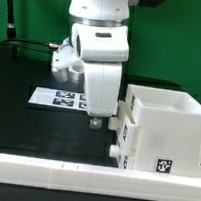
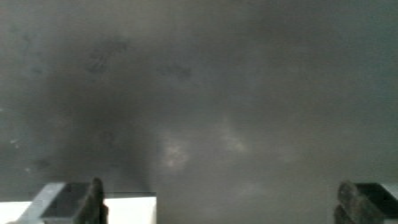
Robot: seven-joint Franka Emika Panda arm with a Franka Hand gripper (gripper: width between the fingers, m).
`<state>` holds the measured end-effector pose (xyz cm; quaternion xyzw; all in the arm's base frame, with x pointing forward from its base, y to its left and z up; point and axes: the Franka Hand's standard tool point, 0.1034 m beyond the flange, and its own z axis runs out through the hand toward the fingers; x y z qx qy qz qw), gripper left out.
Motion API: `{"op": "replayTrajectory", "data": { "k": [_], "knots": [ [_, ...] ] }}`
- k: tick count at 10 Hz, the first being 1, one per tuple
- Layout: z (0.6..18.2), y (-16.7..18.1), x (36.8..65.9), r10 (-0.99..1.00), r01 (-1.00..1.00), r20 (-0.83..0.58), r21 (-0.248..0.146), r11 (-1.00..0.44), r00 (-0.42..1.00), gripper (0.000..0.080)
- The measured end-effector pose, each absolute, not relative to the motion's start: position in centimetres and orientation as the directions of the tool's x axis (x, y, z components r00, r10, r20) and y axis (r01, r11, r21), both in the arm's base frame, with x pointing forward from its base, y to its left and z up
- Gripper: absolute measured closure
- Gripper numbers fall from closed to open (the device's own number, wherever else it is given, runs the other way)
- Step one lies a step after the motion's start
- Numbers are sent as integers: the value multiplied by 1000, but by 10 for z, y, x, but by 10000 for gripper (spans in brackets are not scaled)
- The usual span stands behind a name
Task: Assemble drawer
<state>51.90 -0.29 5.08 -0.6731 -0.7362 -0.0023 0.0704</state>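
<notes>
Standing on the black table top (image 1: pixel 25 131) at the exterior view's right, the matte white plastic drawer casing (image 1: pixel 171 126), a large boxy hollow shell open at the top, holds two smaller knobbed trays (image 1: pixel 125 131) stacked in its front face; the upper one sticks out a little, and a round knob (image 1: pixel 115 148) shows on the lower. A black-and-white square tag (image 1: pixel 162 164) marks the casing's side. What lies inside the casing's open top cannot be made out. The white robot arm (image 1: pixel 98 38) hangs just beside the casing, with its gripper (image 1: pixel 97 121) low, near the upper tray's front; whether it touches the tray is unclear from here. Only the wrist view shows the jaws: the two dark fingertips (image 2: pixel 68 202) stand spread wide apart with nothing between them, above blurred grey-black surface. Only the exterior view shows the flat white marker board (image 1: pixel 56 98) lying behind the arm and the low white border wall (image 1: pixel 81 173) along the near edge.
</notes>
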Motion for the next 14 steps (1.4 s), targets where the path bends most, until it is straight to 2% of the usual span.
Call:
{"op": "replayTrajectory", "data": {
  "k": [2,3,6,11,14],
  "knots": [
    [57,-8,528,990,990,106,-95,100,-89,151],
    [63,-7,537,990,991,104,-82,102,-93,151],
    [69,7,547,993,995,103,-74,68,-60,151],
    [68,31,547,996,996,93,-85,-5,13,151],
    [62,6,528,996,994,88,-110,5,5,151]
  ]
}}
